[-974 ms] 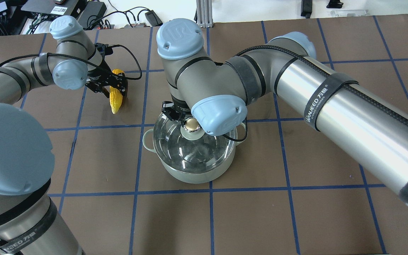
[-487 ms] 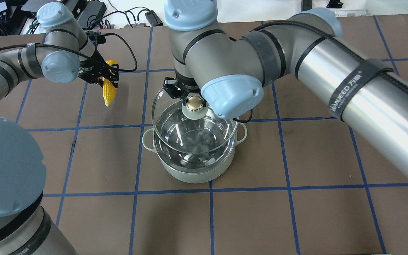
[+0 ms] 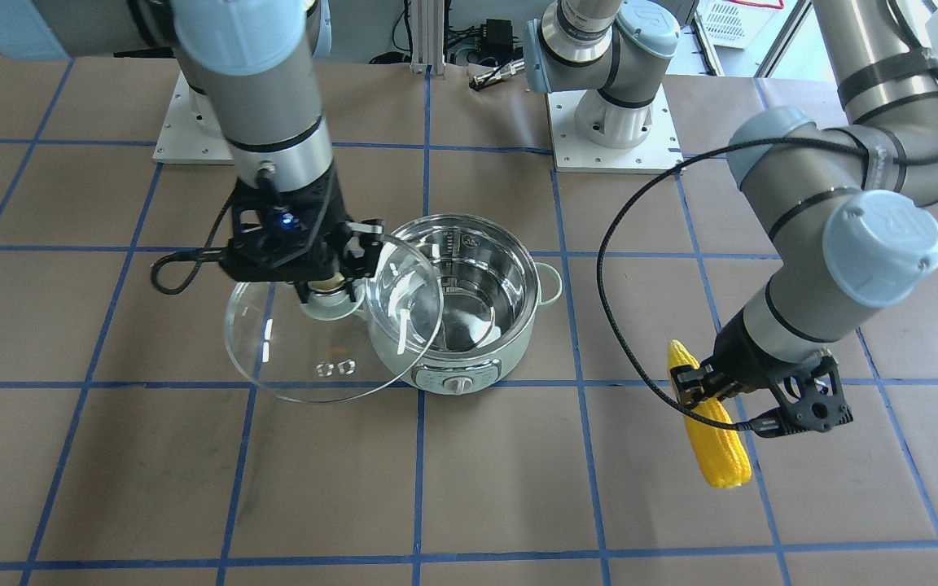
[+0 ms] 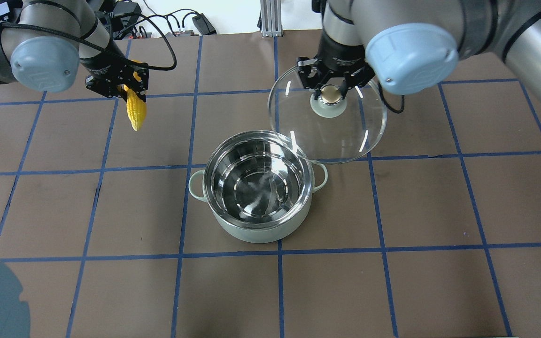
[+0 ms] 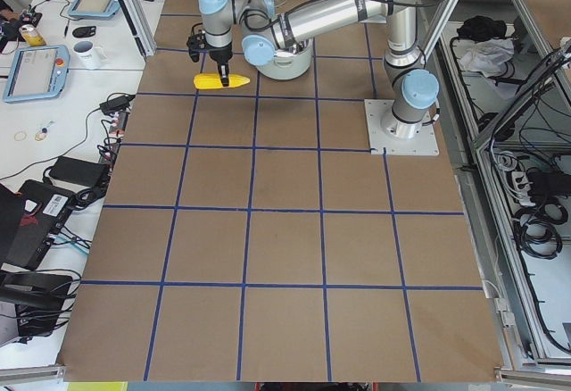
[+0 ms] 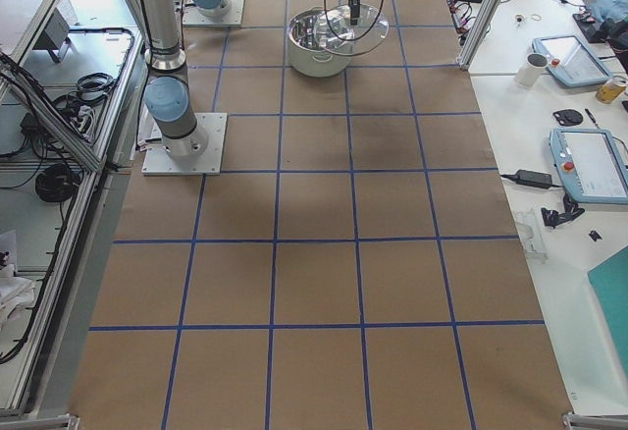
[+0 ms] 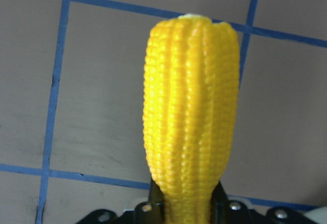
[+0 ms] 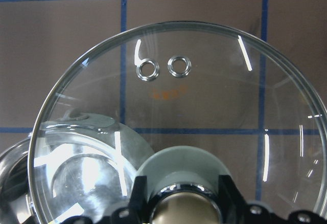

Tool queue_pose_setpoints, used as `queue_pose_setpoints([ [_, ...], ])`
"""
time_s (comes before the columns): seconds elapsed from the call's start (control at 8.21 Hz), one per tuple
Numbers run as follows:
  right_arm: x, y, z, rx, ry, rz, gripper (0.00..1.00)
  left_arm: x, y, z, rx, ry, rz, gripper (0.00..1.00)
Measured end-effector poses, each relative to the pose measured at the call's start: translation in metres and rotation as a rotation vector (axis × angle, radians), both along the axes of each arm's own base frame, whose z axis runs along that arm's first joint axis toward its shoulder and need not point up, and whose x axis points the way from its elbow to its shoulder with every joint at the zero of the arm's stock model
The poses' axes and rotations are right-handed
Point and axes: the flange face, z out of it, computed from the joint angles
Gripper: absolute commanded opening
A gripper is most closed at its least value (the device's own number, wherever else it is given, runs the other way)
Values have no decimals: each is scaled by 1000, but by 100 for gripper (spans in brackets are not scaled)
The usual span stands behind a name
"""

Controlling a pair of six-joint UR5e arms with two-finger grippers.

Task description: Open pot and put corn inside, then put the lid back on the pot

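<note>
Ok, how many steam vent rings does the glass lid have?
2. They sit side by side in the lid near its rim, away from the knob: the first ring, and the second ring right beside it. The glass is clear, so none seem hidden.

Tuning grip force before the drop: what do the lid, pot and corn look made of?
The lid: clear glass, apparently; the grid lines show through and it glints. The pot: mirror-bright steel inside, matte pale-green shell, painted metal or plastic. The corn: glossy, evenly yellow moulded kernels, likely plastic.
</note>
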Motion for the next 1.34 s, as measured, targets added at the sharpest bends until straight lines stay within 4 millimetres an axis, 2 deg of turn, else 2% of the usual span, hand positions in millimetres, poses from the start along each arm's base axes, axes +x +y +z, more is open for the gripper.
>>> queue_pose_setpoints([
  [0.12, -42, -15, -1, 14, 8, 20, 0, -29, 17, 24, -2, 8, 6, 0],
  [0.24, -80, -26, -5, 36, 7, 47, 0, -68, 34, 42, -2, 16, 17, 0],
  [0.37, -109, -33, -10, 56, 5, 66, 0, -111, 54, 55, 3, 23, 23, 0],
  [0.49, -127, -36, -14, 76, 3, 74, 0, -153, 77, 59, 22, 29, 15, 0],
  [0.61, -136, -37, -18, 89, 3, 77, 0, -191, 100, 56, 50, 37, 8, 0],
  [0.73, -139, -37, -20, 99, 2, 78, 0, -221, 122, 45, 84, 37, 8, 0],
  [0.85, -141, -36, -21, 105, 1, 79, 0, -242, 140, 33, 116, 31, 0, 0],
  [0.97, -141, -36, -22, 109, 1, 79, 0, -254, 153, 21, 143, 23, -9, 0],
  [1.34, -141, -35, -23, 114, 1, 81, 0, -259, 169, -12, 211, 2, -16, 0],
])
